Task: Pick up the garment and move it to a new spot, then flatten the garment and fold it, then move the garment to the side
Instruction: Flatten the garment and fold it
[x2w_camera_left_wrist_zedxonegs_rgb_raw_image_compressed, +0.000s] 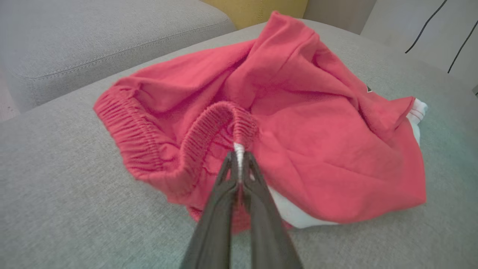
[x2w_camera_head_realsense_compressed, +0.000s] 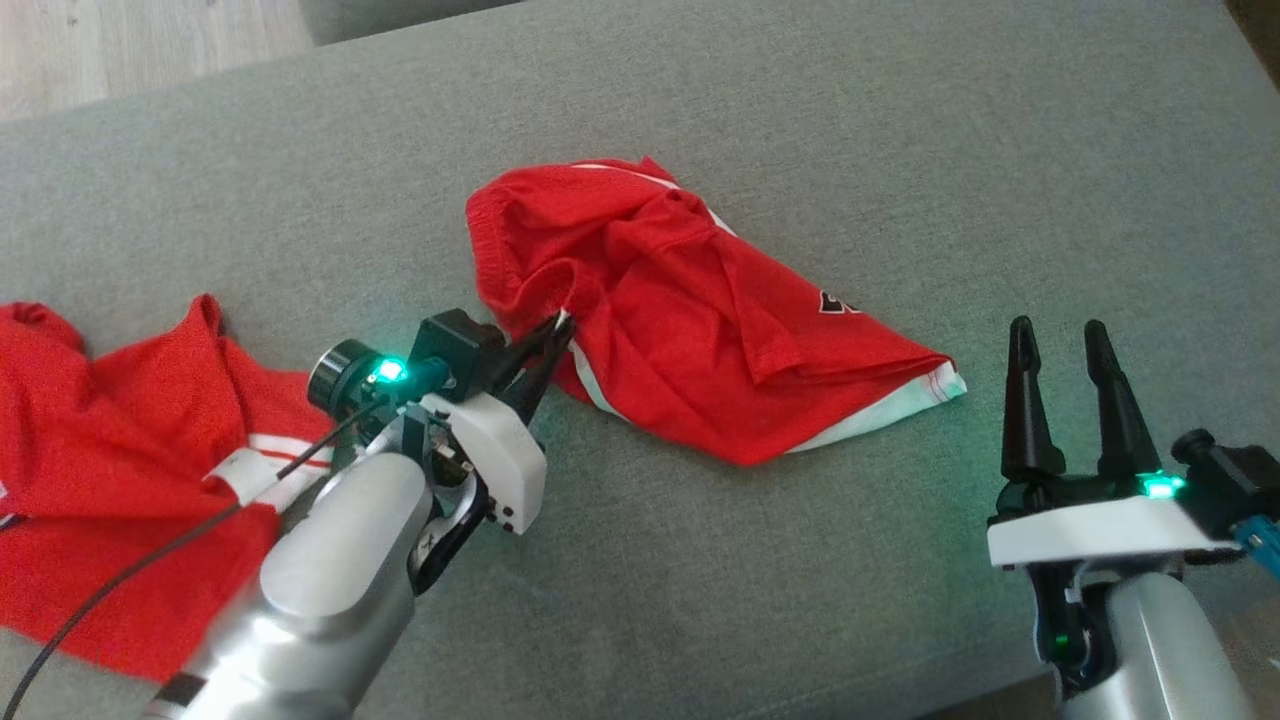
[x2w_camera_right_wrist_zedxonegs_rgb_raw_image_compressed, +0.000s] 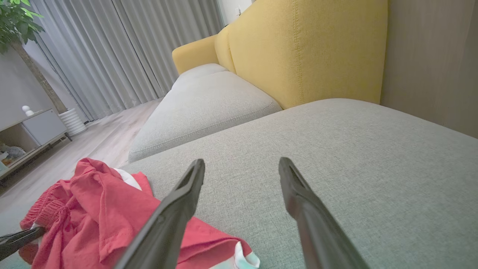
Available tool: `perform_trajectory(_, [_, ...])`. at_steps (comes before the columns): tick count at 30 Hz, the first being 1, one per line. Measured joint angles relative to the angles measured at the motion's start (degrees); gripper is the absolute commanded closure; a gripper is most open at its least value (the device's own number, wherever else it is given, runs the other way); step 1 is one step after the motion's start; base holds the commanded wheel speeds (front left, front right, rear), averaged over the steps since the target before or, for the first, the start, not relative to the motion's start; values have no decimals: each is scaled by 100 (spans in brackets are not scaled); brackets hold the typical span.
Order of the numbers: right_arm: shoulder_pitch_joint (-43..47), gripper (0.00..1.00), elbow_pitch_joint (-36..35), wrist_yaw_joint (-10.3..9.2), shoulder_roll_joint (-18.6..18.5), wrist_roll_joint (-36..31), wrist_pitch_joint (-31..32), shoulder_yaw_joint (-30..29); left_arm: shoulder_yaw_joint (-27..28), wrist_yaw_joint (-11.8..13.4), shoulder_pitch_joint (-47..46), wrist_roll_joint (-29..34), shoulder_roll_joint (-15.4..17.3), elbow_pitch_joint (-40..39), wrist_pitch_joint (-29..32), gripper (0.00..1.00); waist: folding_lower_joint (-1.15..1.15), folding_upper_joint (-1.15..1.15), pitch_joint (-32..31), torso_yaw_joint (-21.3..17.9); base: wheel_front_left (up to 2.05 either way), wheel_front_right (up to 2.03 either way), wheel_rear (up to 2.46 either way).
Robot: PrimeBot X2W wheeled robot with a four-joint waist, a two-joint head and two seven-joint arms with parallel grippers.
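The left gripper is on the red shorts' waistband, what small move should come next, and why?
Probably lift the left gripper a little, straight up. Its jaws look shut on the waistband, while the rest of the red shorts lie crumpled on the grey cushion. A short lift would likely confirm the pinch holds before carrying them.

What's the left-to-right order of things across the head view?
Crumpled red garment at the left edge → left gripper, pinched shut → red shorts, held at the waistband by that gripper → right gripper, open.
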Motion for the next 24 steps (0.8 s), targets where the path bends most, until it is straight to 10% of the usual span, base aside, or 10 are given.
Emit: perform_trajectory(24, [-53, 0, 1566, 0, 3, -634, 366, -367, -69, 413, 550, -149, 361, -1317, -204, 100, 0, 0, -116, 444, 0, 0, 0])
